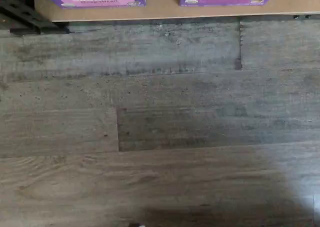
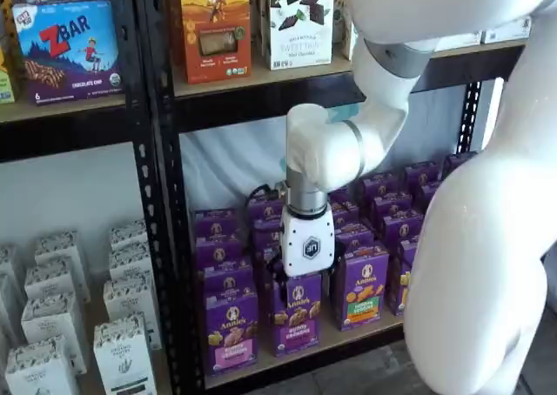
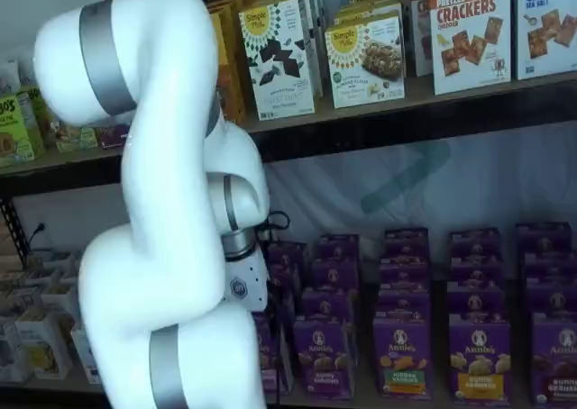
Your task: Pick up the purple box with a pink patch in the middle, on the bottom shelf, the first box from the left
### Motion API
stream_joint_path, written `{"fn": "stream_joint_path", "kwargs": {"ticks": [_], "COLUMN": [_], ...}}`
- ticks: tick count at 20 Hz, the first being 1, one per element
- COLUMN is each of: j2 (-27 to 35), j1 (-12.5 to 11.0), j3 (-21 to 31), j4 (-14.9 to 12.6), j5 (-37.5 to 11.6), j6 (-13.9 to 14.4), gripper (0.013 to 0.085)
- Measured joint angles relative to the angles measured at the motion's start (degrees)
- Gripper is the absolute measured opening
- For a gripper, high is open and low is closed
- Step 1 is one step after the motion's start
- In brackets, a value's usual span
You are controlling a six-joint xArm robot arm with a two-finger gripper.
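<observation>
Nearest to us, the white arm (image 2: 487, 238) fills much of both shelf views, its wrist hanging in front of the bottom shelf (image 2: 305, 353). The claw (image 2: 305, 284) sits below the white body with the round badge, and its black fingers are mostly lost against the dark gaps and purple cartons behind them, so the frames alone do not show the gap. We take it to be spread as wide as it goes, and we see nothing caught in it.

The wrist view looks down on grey plank flooring (image 1: 160, 122), with only the front edge of the wooden deck and the lower faces of two purple cartons in sight.

Further back, the purple box (image 2: 231, 331) with the pale pink band stands upright at the front of the leftmost row, just beside the black upright (image 2: 161, 238). It looks untouched and in line with its neighbours. The carton next to it, purple with white lettering (image 2: 298, 317), sits directly behind the claw.

We judge the task to be barely begun. The approach is under way, and the claw appears to hang almost over the target. Lowering the claw, closing on the box and drawing it out all remain.
</observation>
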Motion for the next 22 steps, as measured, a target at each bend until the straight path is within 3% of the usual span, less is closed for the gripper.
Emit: {"fn": "stream_joint_path", "kwargs": {"ticks": [22], "j2": [10.09], "j1": [1.24], "j3": [-4.83], "j4": [-1.22], "j5": [-5.18], "j6": [2.18], "gripper": [0.085]}}
